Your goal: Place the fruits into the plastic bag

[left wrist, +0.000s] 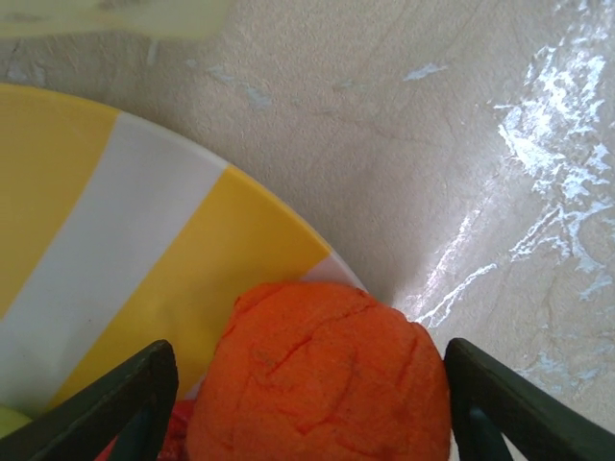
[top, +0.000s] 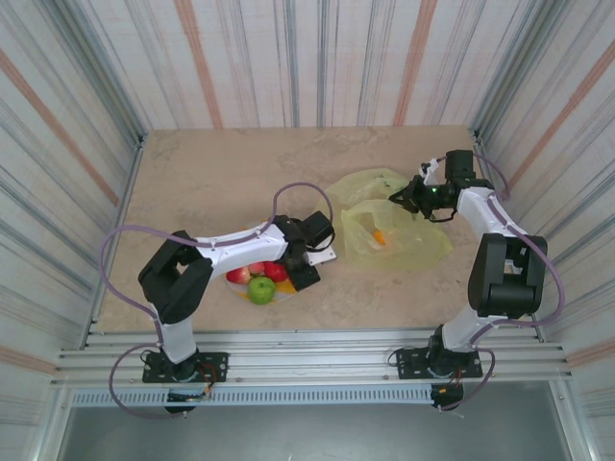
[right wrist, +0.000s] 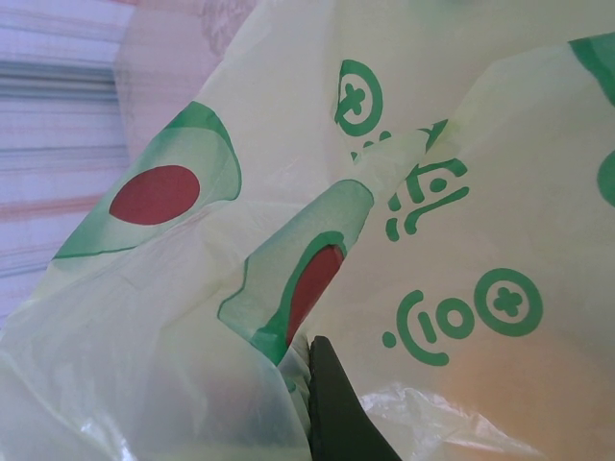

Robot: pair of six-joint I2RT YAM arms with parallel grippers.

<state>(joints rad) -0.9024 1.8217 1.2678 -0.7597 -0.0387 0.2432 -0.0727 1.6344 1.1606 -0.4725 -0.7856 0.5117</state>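
Table (top: pixel 192 173), left gripper (left wrist: pixel 307 355) astride orange (left wrist: pixel 322 394), right gripper (top: pixel 401 199) seemingly pinching bag (right wrist: pixel 500 163)

The plastic bag (top: pixel 394 226) is pale translucent yellow, printed with green marks and dark red ovals edged green. The plate (left wrist: pixel 115 240) has broad yellow and white stripes. On it lie an orange fruit (left wrist: pixel 322 379), a green apple (top: pixel 260 289) and red fruits (top: pixel 277 272). The table (top: pixel 211 173) is mottled beige.

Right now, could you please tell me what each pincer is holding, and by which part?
The right pincer pinches the thin yellow plastic bag at its far edge. The left pincer straddles the round orange fruit, seemingly ungripped.
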